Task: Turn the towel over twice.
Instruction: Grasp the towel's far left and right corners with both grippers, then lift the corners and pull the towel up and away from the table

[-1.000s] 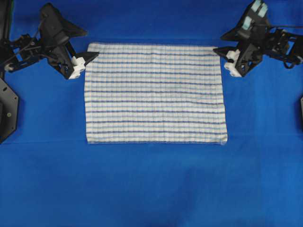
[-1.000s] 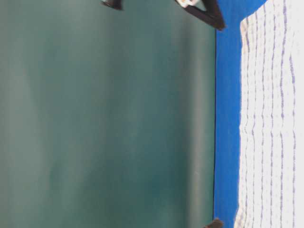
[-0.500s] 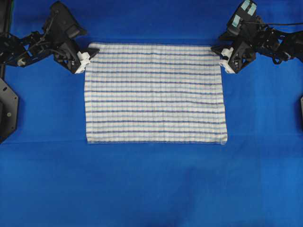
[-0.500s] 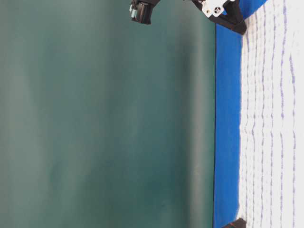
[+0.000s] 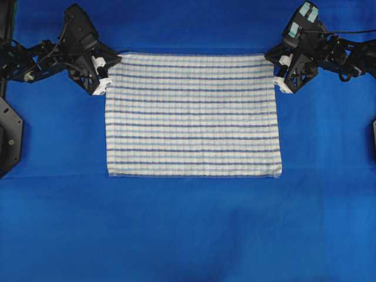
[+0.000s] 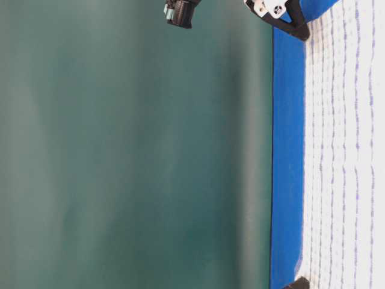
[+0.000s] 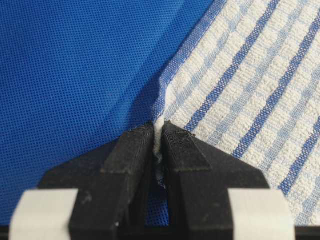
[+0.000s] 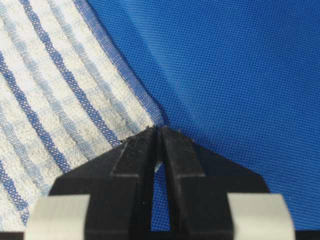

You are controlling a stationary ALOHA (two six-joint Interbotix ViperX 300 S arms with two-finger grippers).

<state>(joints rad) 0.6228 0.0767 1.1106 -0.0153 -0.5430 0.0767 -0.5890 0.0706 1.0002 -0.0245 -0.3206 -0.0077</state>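
Observation:
The towel (image 5: 194, 117), white with thin dark-blue and light-blue stripes, lies spread flat on the blue cloth (image 5: 188, 223). My left gripper (image 5: 116, 60) is at its far left corner, shut on the towel; the left wrist view shows the towel's edge (image 7: 165, 95) rising into a fold pinched between the black jaws of the left gripper (image 7: 158, 134). My right gripper (image 5: 269, 57) is at the far right corner, shut, with the towel's corner (image 8: 145, 117) drawn in between the jaws of the right gripper (image 8: 159, 131). The towel (image 6: 343, 150) also shows in the table-level view.
Blue cloth covers the whole table, with wide free room in front of the towel. A black mount (image 5: 9, 135) stands at the left edge and another black part (image 5: 373, 138) at the right edge. A green wall (image 6: 132, 150) backs the table.
Both grippers came in and down onto the towel's far corners and went from open to shut on them. The towel's far edge has pulled slightly straighter.

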